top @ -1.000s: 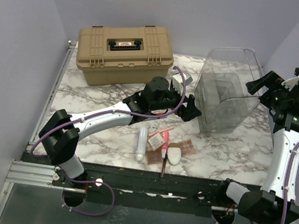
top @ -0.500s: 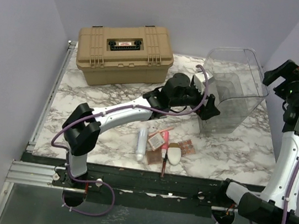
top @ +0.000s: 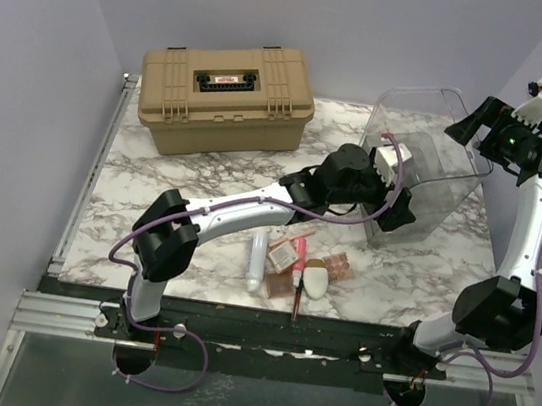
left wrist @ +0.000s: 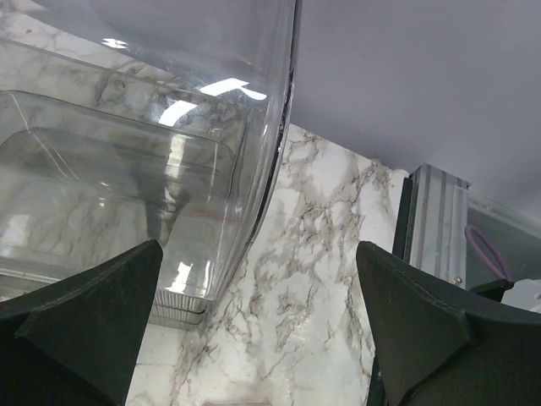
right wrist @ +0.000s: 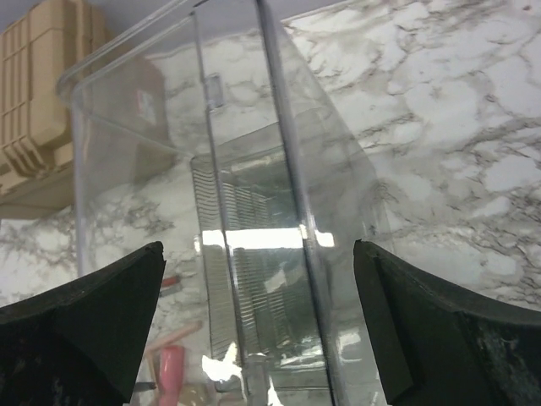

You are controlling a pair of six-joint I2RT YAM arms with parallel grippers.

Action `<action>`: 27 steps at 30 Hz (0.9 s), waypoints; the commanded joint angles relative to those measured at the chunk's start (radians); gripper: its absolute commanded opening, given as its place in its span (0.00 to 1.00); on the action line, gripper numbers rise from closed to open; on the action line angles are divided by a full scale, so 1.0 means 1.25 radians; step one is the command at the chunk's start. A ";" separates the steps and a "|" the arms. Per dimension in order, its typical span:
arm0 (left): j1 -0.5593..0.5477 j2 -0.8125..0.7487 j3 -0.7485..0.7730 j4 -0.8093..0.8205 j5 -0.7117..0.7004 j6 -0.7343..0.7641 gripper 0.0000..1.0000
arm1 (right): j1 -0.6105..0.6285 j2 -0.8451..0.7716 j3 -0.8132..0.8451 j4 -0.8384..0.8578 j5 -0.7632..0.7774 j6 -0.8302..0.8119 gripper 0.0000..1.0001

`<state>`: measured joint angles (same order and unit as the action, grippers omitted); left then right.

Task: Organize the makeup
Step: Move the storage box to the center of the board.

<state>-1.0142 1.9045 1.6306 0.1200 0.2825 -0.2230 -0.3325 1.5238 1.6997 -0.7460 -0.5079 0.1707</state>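
Note:
The makeup lies in a cluster near the table's front edge: a white tube (top: 256, 258), a pink tube (top: 298, 251) (right wrist: 172, 372), a white oval piece (top: 316, 279), brown-pink palettes (top: 339, 266) and a thin pencil (top: 295, 303). My left gripper (top: 397, 209) (left wrist: 254, 338) is open with nothing between its fingers, up at the front left corner of the clear bin (top: 420, 163) (left wrist: 152, 169). Also open and empty, my right gripper (top: 477, 119) (right wrist: 258, 338) hovers above the bin's (right wrist: 254, 211) back right rim, looking down through it.
A large tan hard case (top: 225, 96) (right wrist: 38, 93) stands shut at the back left. The marble table (top: 151, 196) (left wrist: 313, 279) ends in a metal rail (left wrist: 431, 220) on the near side. Purple walls close in the left, back and right.
My left arm has reached further right, up to the bin's front corner. The right gripper swung up and away, then back over the bin's rim. The bin has shifted a little.

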 commanded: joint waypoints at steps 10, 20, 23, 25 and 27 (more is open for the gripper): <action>-0.073 -0.023 -0.015 -0.011 -0.014 0.005 0.99 | 0.064 0.027 -0.037 -0.081 -0.280 -0.067 1.00; -0.073 -0.095 -0.084 -0.011 -0.152 0.015 0.99 | 0.116 0.067 0.052 -0.095 0.005 -0.038 1.00; -0.071 -0.117 -0.104 -0.011 -0.193 0.016 0.99 | 0.116 0.070 0.103 -0.094 0.064 -0.027 1.00; -0.063 -0.149 -0.128 -0.011 -0.217 0.020 0.99 | 0.116 0.071 0.141 -0.094 0.100 -0.027 1.00; -0.049 -0.179 -0.153 -0.010 -0.220 0.019 0.99 | 0.116 0.071 0.176 -0.093 0.144 -0.029 1.00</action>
<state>-1.0988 1.7851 1.4937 0.0948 0.0826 -0.2081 -0.1894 1.6062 1.8351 -0.8059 -0.4713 0.1051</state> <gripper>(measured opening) 0.989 0.999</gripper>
